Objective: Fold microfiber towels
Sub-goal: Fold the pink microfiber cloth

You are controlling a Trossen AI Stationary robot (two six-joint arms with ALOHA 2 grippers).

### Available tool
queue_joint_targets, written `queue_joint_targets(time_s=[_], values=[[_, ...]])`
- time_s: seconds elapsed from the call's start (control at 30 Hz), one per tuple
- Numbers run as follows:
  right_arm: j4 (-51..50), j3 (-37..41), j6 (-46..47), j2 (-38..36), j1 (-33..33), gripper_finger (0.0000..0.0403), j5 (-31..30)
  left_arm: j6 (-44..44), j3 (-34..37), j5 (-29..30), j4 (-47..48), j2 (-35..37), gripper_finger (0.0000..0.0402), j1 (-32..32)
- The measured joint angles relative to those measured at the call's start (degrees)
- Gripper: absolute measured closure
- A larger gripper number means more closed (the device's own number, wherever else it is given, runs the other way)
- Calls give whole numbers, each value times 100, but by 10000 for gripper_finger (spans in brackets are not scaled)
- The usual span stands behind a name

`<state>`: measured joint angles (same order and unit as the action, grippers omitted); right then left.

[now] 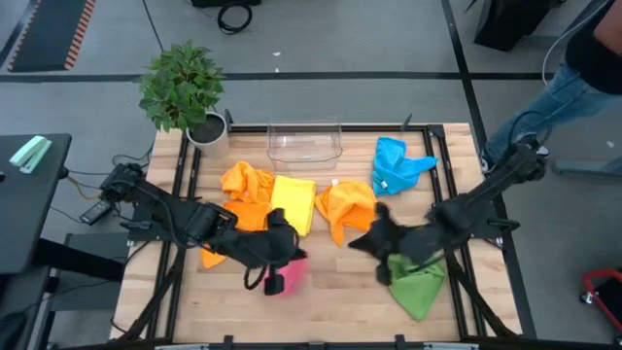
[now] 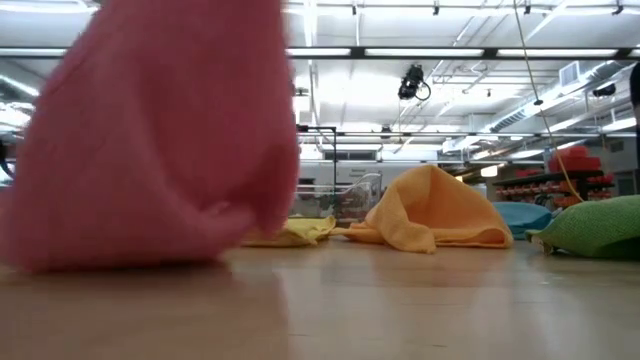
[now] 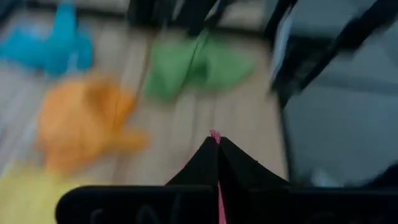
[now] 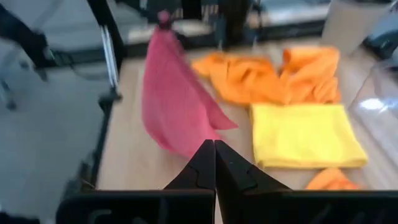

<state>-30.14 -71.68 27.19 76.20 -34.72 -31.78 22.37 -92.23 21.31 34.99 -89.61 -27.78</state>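
You have the pink towel clamped in your left gripper jaws, hanging at the bench's six o'clock edge; right gripper jaws together, empty: next lay it flat, I judge.

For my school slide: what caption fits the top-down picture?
Left gripper lifts the pink towel while five bright towels lie around.

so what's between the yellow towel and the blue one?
In the high view, one orange towel lies between the yellow towel and the blue towel.

place: warehouse-like lab | evidence: ceiling strip lights, storage shelves
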Motion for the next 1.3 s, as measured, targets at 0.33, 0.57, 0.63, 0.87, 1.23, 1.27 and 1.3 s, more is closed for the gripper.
queue_joint_targets(time_s=[0.33, 0.57, 0.63, 0.87, 1.23, 1.27, 1.3], values=[[-26, -9, 64, 332, 256, 330, 1030, -492, -7, -231, -28, 112, 395, 69], [295, -2, -691, 1352, 887, 247, 2312, -357, -7, -577, 13, 112, 395, 98], [535, -2, -1032, 1618, 1112, 239, 3007, -316, -7, -726, 29, 112, 393, 100], [598, -2, -1302, 2140, 1388, 236, 3680, -60, -7, -919, 146, 112, 394, 100], [531, -2, -1935, 2804, 1311, 237, 3054, 400, -7, -1300, 301, 117, 391, 73], [538, -2, -1973, 2792, 1338, 237, 3050, 406, -7, -1339, 318, 117, 391, 54], [547, -2, -2038, 2776, 1366, 237, 3042, 410, -7, -1364, 317, 117, 393, 56]])
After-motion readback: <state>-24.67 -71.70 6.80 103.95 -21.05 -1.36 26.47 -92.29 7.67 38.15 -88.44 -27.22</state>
